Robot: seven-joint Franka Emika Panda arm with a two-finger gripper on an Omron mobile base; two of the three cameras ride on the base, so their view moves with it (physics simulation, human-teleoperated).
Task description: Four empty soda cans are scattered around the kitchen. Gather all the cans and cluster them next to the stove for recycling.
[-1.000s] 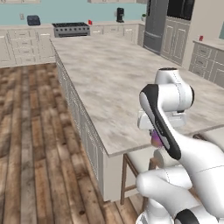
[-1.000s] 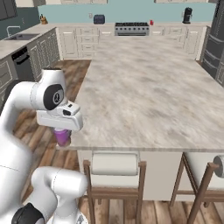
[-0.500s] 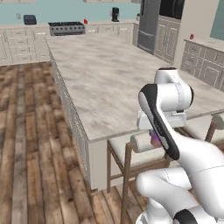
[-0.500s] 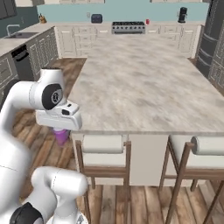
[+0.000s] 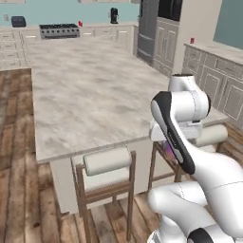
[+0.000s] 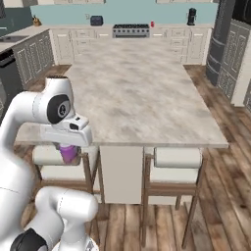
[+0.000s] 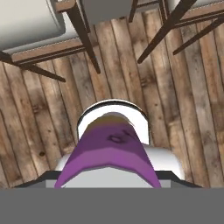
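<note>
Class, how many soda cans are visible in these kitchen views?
3: purple can in the jaws, red can beside the stove, second red can on the side counter. Others may be hidden.

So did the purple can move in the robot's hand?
No. The purple can hangs under the gripper just as before; only the base drove along the island.

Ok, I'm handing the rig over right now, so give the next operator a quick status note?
Gripper: shut on the purple can, carried low beside the island, over the floor in front of the stools.
Stove: on the far wall, beyond the island.
Red cans: one on the counter just right of the stove, another on the right-hand side counter.
Left: bring the purple can to the stove, then gather the others.
</note>
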